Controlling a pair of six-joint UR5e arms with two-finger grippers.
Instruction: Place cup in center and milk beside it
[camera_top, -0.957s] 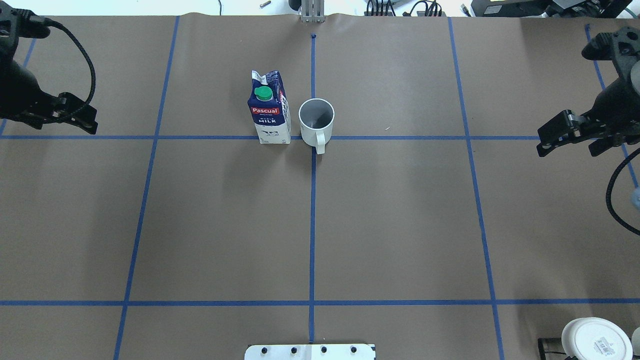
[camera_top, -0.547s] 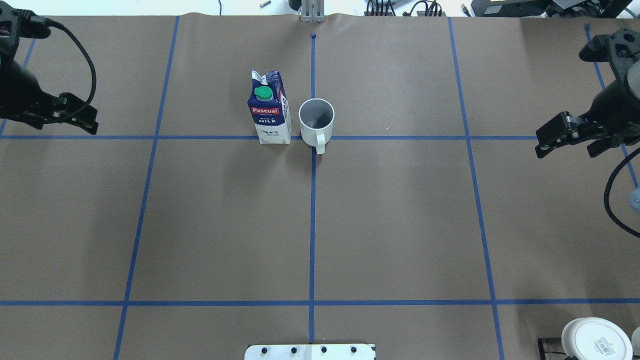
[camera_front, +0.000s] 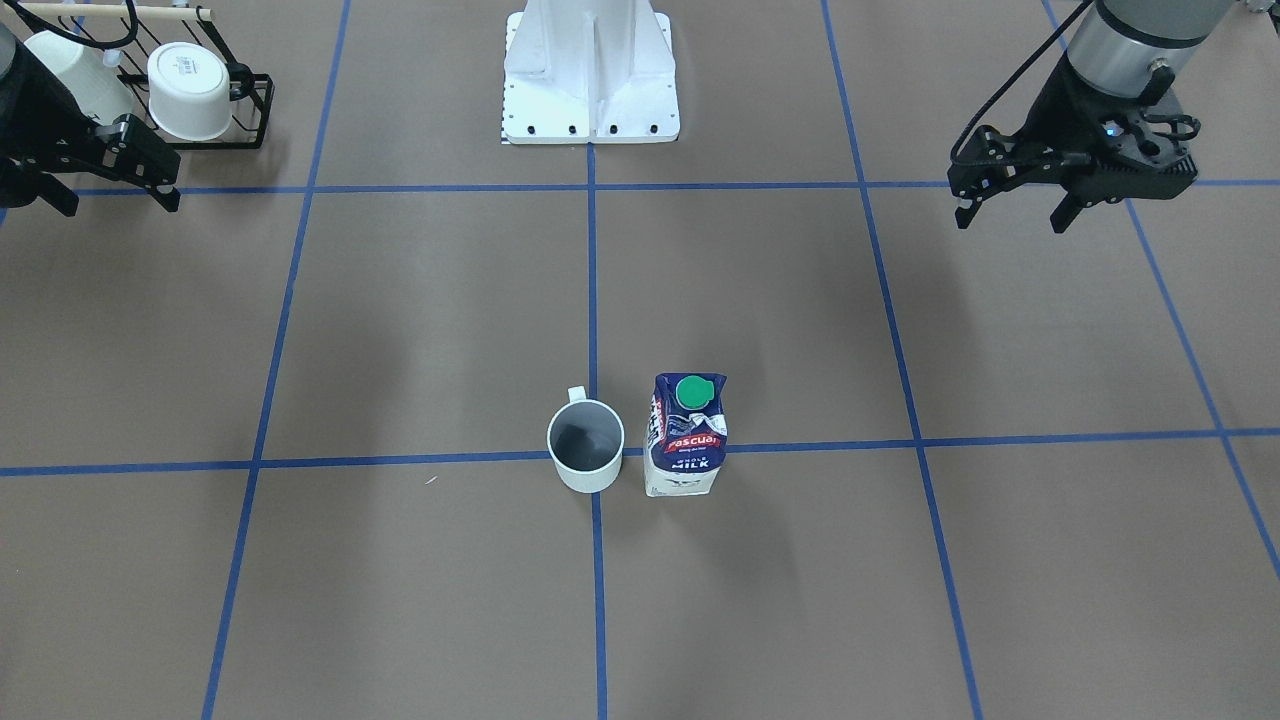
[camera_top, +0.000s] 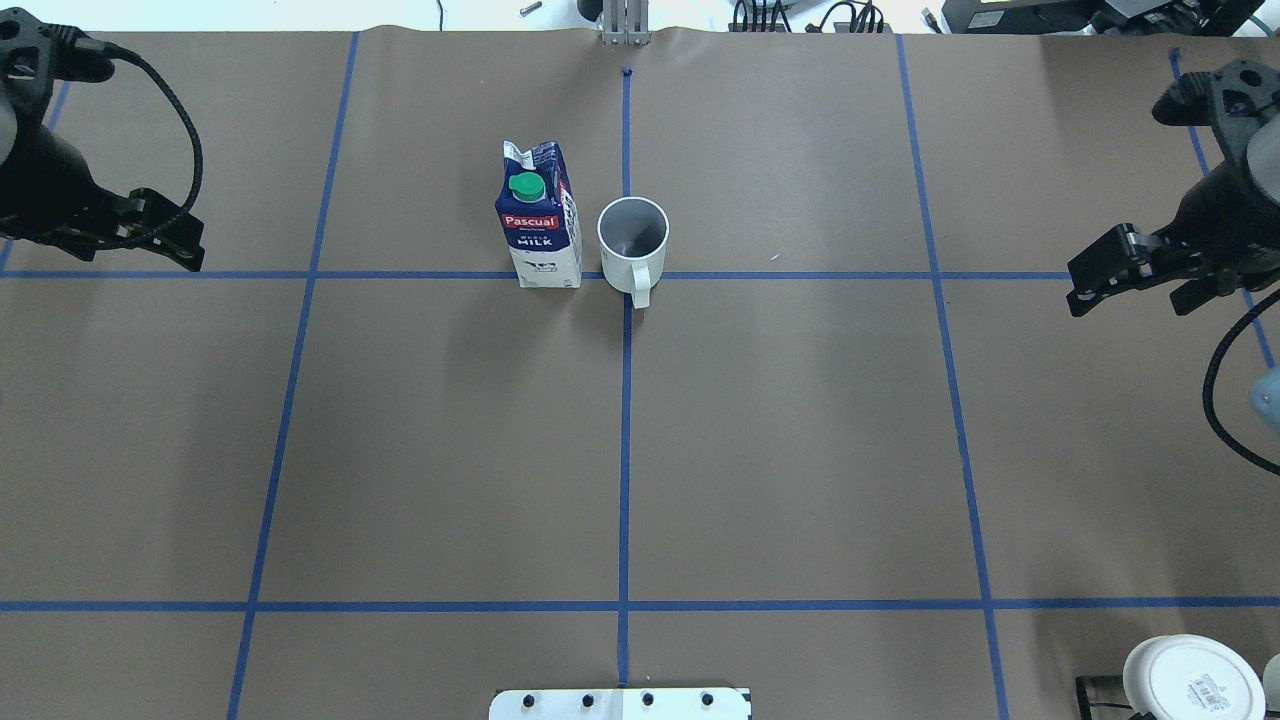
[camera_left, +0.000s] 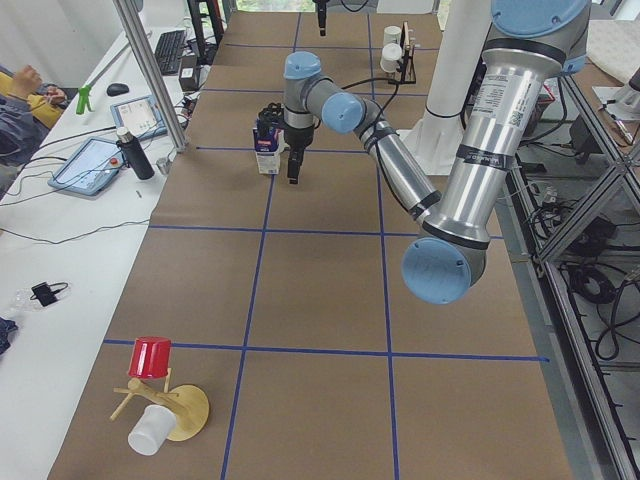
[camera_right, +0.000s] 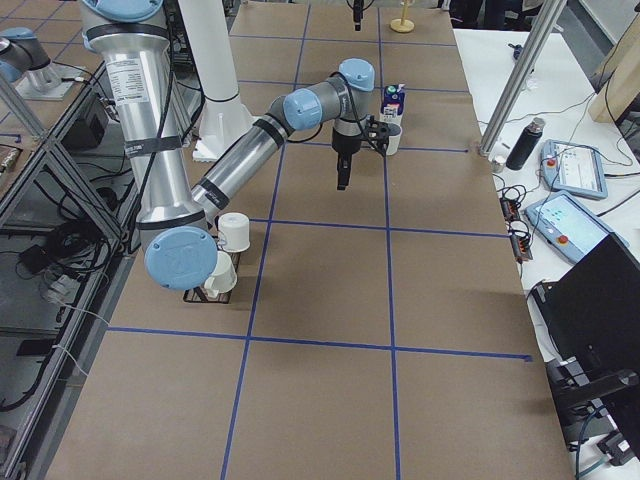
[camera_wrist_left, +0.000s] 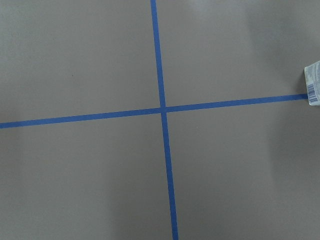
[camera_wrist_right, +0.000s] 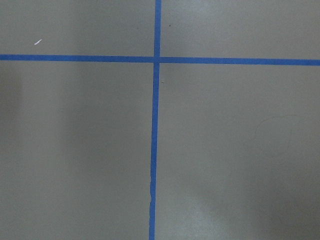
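We see the small white mug with a grey inside (camera_top: 633, 240) standing upright over the middle crossing of the blue tape lines (camera_top: 625, 420) on the brown surface (camera_top: 800, 430). The navy-and-white milk carton with a green cap (camera_top: 540, 228) stands just beside it, not touching. The front-facing view shows a black wire rack (camera_front: 225, 143) holding two white mugs (camera_front: 190, 78), which the overhead view cuts off at its corner. The left gripper (camera_front: 1010, 215) and right gripper (camera_front: 118, 205) hover well apart at the sides, fingers wide, holding nothing.

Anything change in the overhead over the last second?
Barely. The right gripper hardly moved over the table, and the left gripper hardly moved either; both are open and hold nothing. The cup and the milk stayed put, side by side.
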